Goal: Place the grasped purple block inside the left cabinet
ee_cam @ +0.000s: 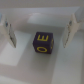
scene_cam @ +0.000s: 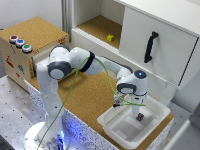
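A: Looking down from the wrist view: gripper (ee_cam: pixel 40 31) hanging spread wide, one pale finger (ee_cam: pixel 8 32) on each side, pinching nothing. Sitting between and below them, untouched, the purple block (ee_cam: pixel 42 43), showing yellow letters invisible in the exterior view.

B: And in the exterior view?

A: Resting inside a white tray (scene_cam: pixel 111 123) at about five o'clock, that same block (scene_cam: pixel 140 117). Reaching over the tray, the white arm (scene_cam: pixel 76 61). Standing at twelve o'clock, the left cabinet (scene_cam: pixel 95 26), holding only a small yellow block (scene_cam: pixel 110 37) on its cork floor. Closing off the other half, a white door (scene_cam: pixel 155 45).
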You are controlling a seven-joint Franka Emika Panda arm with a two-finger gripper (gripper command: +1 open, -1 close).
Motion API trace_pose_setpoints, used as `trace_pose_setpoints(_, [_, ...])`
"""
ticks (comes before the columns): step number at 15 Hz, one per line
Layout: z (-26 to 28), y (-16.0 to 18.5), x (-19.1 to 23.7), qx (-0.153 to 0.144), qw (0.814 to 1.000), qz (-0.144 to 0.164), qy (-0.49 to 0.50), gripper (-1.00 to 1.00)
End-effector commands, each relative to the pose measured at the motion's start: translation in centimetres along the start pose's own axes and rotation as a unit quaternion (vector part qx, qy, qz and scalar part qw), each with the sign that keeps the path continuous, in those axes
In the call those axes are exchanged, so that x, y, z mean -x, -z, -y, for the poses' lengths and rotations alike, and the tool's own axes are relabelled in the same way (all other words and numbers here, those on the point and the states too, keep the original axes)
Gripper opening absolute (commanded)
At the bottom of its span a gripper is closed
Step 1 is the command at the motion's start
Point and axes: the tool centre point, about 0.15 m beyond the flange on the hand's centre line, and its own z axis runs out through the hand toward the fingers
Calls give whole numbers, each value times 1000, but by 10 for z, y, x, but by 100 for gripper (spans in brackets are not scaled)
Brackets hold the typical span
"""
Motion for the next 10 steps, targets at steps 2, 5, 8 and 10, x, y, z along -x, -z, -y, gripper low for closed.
trace_pose_setpoints(2, [2, -31, -27, 19, 999, 36, -28, 100])
trace_pose_setpoints(5, [-6, -41, -26, 30, 998, 39, -28, 100])
trace_pose_setpoints(8, [-12, -42, -31, 40, 998, 29, -29, 100])
trace_pose_setpoints(10, [-13, -42, -34, 42, 999, 23, -24, 100])
